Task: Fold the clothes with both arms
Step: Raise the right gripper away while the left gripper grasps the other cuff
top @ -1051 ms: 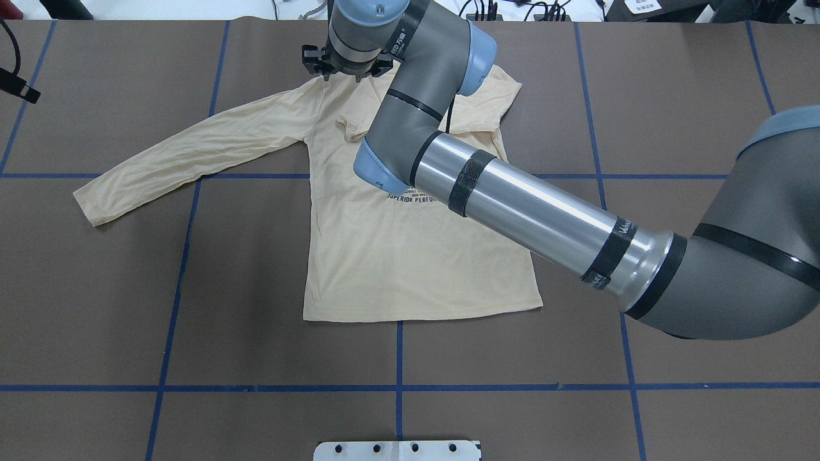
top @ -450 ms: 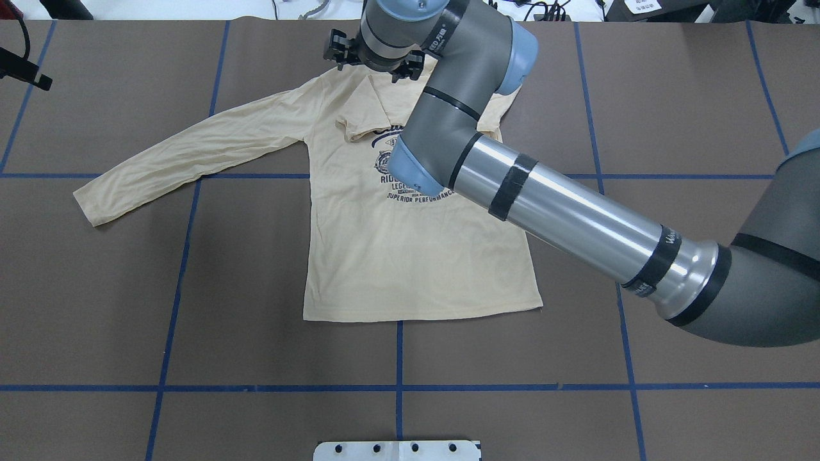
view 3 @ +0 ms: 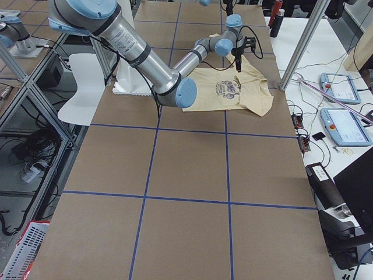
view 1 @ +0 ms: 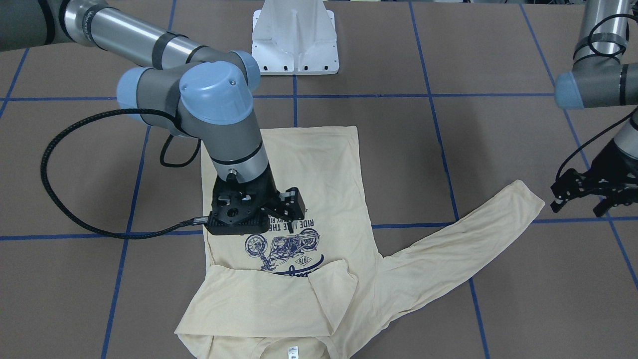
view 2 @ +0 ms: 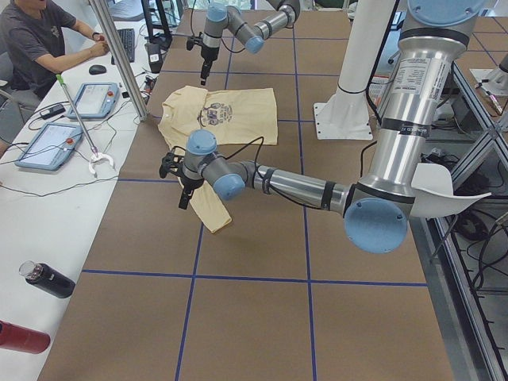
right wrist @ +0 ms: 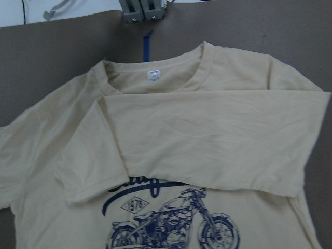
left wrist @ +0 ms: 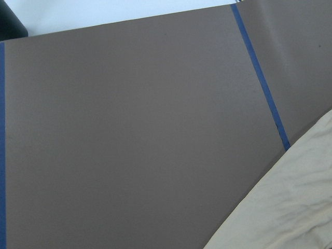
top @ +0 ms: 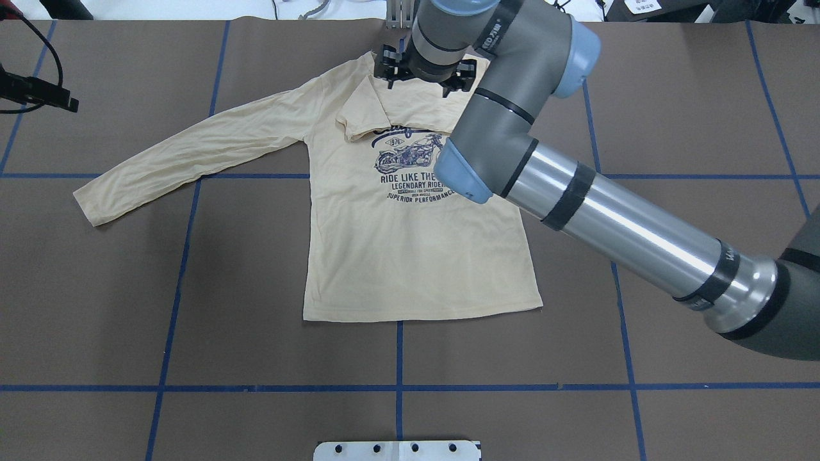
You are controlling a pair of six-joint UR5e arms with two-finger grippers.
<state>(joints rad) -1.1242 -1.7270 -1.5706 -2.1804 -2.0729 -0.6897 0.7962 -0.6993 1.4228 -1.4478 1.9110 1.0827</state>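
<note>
At the overhead view's left edge only a black scrap of the left gripper (view 1: pixel 579 205) shows. The front-facing view gives it whole, fingers spread and empty, near the cuff of the outstretched sleeve (top: pixel 192 153). Its own wrist camera catches just bare table (top: pixel 128 320) and a corner of cream cloth. The T-shirt (top: pixel 410 256) lies flat mid-table, print up, collar far, hem near. Its other sleeve (right wrist: pixel 207 140) is folded across the chest below the collar. That fold is plain in the right wrist view and half hidden overhead by the right arm (top: pixel 615 218). The right gripper (top: pixel 421 75) hovers above the shirt's upper half, fingers wide apart, holding nothing. The count is one shirt, two sleeves, two arms and two grippers.
</note>
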